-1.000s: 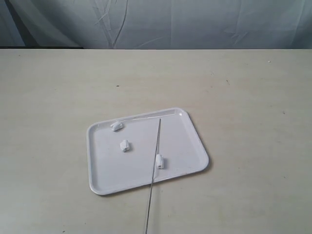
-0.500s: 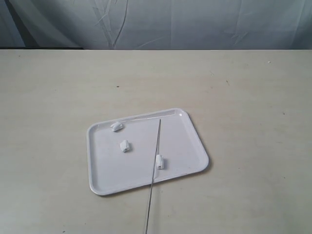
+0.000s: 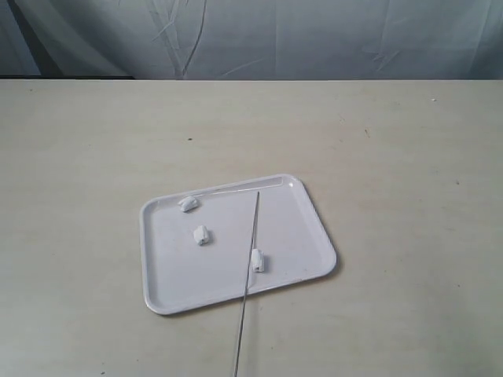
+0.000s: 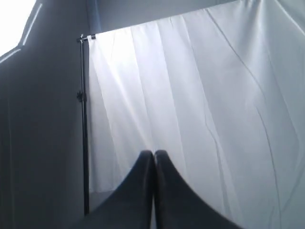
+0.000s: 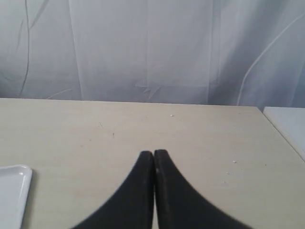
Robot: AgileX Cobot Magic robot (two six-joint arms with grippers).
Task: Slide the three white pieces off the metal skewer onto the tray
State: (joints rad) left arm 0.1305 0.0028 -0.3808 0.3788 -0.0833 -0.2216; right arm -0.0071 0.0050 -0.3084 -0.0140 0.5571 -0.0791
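Observation:
The white tray (image 3: 314, 228) lies on the table in the exterior view. Two white pieces lie loose on it, one (image 3: 188, 203) near its far rim and one (image 3: 202, 235) toward the middle. A third white piece (image 3: 257, 261) sits right at the thin metal skewer (image 3: 250, 267), which lies across the tray and sticks out over its near rim. Neither arm shows in the exterior view. My left gripper (image 4: 153, 153) is shut and empty, facing a white curtain. My right gripper (image 5: 153, 152) is shut and empty above the table, with a tray corner (image 5: 14, 191) at the frame's edge.
A pale curtain (image 3: 314, 35) hangs behind the beige table (image 3: 393, 157). A dark stand pole (image 4: 84, 124) shows in the left wrist view. A white surface (image 5: 290, 124) lies past the table's edge in the right wrist view.

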